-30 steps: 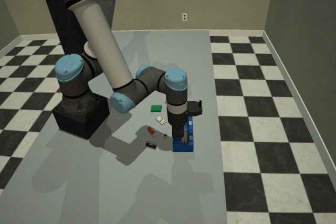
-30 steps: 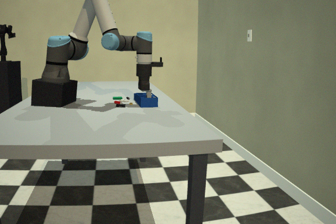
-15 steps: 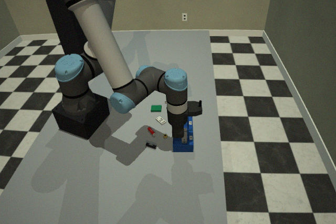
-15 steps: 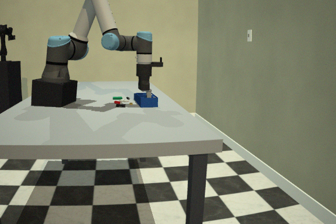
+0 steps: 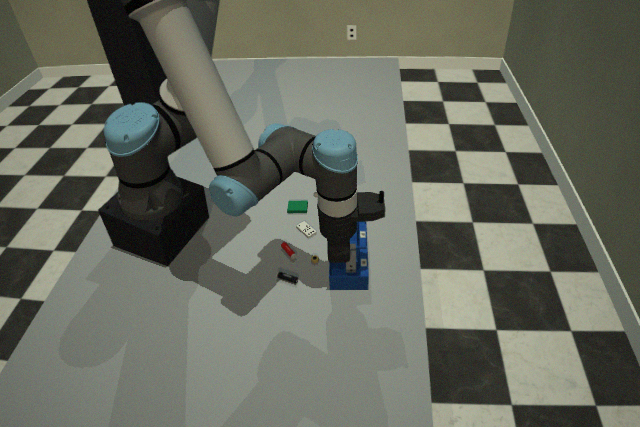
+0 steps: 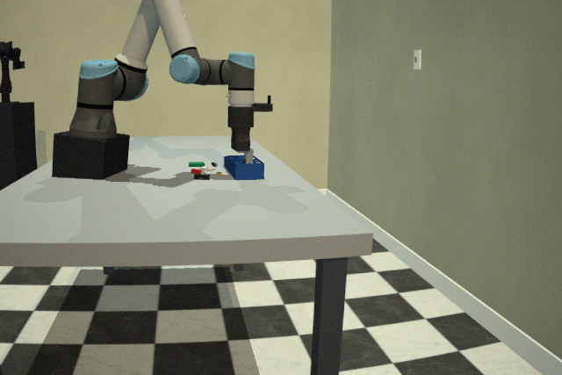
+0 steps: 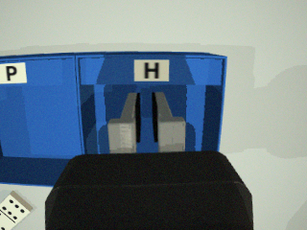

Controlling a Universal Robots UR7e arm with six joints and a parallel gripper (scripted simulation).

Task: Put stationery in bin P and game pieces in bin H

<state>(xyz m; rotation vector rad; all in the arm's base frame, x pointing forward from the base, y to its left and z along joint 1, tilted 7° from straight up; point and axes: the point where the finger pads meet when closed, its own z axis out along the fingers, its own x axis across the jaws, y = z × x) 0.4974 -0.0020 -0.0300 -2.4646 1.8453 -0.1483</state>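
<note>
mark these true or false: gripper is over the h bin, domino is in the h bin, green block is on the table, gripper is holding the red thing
1. The gripper is over the bin marked H. True.
2. The domino lies in bin H. False: it lies on the table, outside the bins.
3. The green block is on the table. True.
4. The gripper holds the red thing. False: that lies on the table, and the fingers stand narrow with nothing seen between them.
</note>
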